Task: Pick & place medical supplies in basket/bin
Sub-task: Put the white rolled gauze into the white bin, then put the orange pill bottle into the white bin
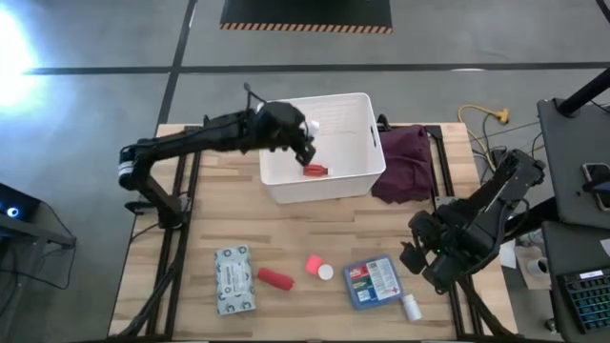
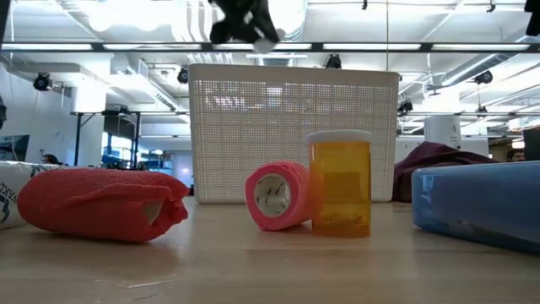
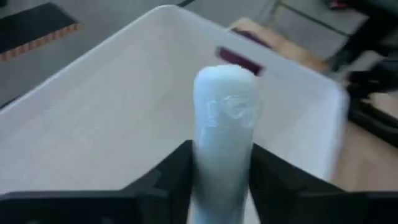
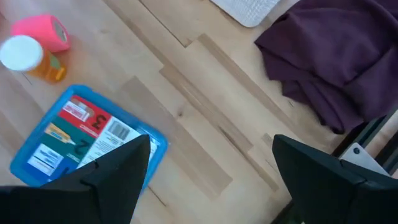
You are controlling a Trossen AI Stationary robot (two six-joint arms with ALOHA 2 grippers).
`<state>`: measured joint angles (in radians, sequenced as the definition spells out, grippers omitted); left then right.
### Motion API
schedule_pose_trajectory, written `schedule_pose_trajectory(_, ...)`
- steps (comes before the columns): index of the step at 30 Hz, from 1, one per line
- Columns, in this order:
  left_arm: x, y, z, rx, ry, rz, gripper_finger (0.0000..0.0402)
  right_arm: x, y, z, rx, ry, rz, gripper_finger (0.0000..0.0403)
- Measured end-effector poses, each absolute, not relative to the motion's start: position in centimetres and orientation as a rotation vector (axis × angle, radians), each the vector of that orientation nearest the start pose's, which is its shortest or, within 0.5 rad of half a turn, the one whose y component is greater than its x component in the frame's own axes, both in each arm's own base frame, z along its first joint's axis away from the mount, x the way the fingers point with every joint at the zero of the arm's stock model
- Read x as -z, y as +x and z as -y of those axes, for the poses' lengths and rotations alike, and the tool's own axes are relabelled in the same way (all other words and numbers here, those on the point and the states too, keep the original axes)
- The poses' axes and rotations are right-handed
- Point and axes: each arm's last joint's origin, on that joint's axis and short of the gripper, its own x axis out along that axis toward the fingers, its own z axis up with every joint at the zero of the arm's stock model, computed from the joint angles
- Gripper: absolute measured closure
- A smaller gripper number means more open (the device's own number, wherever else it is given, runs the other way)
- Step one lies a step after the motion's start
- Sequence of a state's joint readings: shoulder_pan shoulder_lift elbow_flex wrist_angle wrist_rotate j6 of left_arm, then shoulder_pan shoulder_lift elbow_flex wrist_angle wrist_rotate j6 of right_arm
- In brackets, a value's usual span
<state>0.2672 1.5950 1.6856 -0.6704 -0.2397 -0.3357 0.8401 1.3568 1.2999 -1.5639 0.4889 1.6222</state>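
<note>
Over the white tub (image 1: 329, 181) at twelve o'clock, our left gripper (image 1: 307, 145) fingers clamp a white tube (image 3: 224, 130), poised for dropping. Our right gripper (image 1: 431, 250) waits wide-fingered near the blue first-aid box (image 1: 370, 282) on the surface.

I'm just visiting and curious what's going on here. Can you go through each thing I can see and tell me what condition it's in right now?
Left gripper: shut on a white roll, over the tub.
White roll: held upright.
White tub: open-topped, a red item inside.
Right gripper: open, holding nothing.
Blue first-aid box: flat, closed.
Orange bottle: upright, capped.
Pink roll: on its side.
Red roll: lying down.
Purple cloth: crumpled.
</note>
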Motion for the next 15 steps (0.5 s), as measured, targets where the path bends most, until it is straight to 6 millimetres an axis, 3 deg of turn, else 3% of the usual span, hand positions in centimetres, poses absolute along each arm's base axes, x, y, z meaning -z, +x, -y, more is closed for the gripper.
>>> schedule_pose_trajectory(4, -38.7, 33.6, -11.2, -0.629, -0.352, -0.527, 0.0194, -31.2, 14.6, -14.4, 0.700, 0.376, -1.040, 0.0074)
schedule_pose_trajectory(8, -38.8, 33.0, -10.0, -0.606, -0.341, -0.574, 0.0130, -31.2, 14.4, -14.3, 0.653, 0.347, -1.049, 0.0074)
schedule_pose_trajectory(10, -39.4, 32.5, -8.0, -0.555, -0.309, -0.597, 0.0116, -31.2, 14.7, -14.5, 0.580, 0.325, -1.050, 0.0074)
schedule_pose_trajectory(15, -40.9, 31.2, 0.3, -0.299, -0.215, -0.621, 0.0117, -29.9, 16.5, -16.3, 0.339, 0.280, -1.008, 0.0074)
